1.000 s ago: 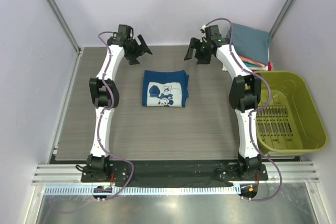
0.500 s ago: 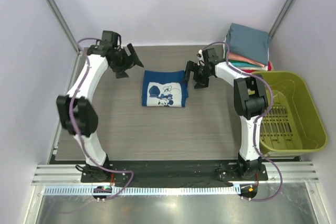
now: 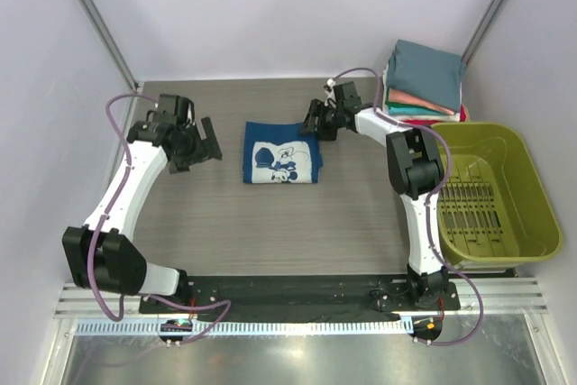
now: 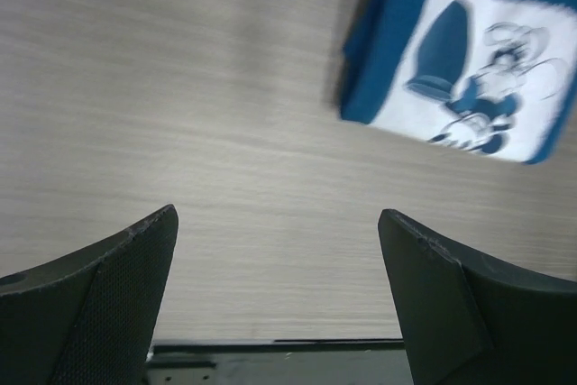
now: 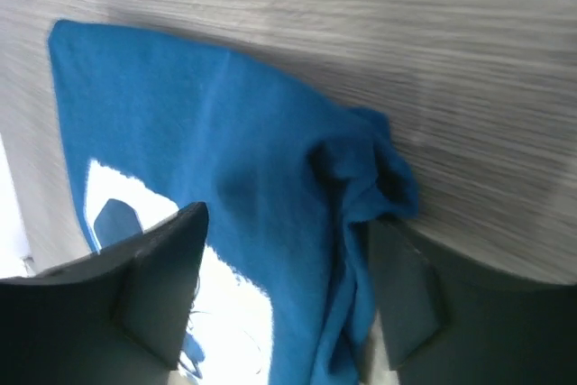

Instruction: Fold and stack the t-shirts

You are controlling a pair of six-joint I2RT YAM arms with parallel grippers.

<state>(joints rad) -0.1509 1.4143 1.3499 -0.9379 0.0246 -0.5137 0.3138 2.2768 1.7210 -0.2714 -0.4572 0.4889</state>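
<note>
A folded navy-blue t-shirt (image 3: 281, 151) with a white cartoon-mouse print lies flat on the table's middle back. It shows in the left wrist view (image 4: 469, 51) and fills the right wrist view (image 5: 234, 169). My left gripper (image 3: 206, 142) is open and empty over bare table, left of the shirt. My right gripper (image 3: 311, 121) is open, its jaws straddling the shirt's bunched back right corner (image 5: 370, 178). A stack of folded t-shirts (image 3: 424, 78), slate-teal on top with coral, white, green and red edges below, sits at the back right.
An olive-green plastic basket (image 3: 523, 187) stands at the right edge, just in front of the stack. White walls and metal corner posts close the table at the back and sides. A black rail runs along the near edge (image 4: 270, 349).
My left arm has swung from the back toward the front left, away from the shirt. My right gripper has come down and left onto the shirt's back right corner.
</note>
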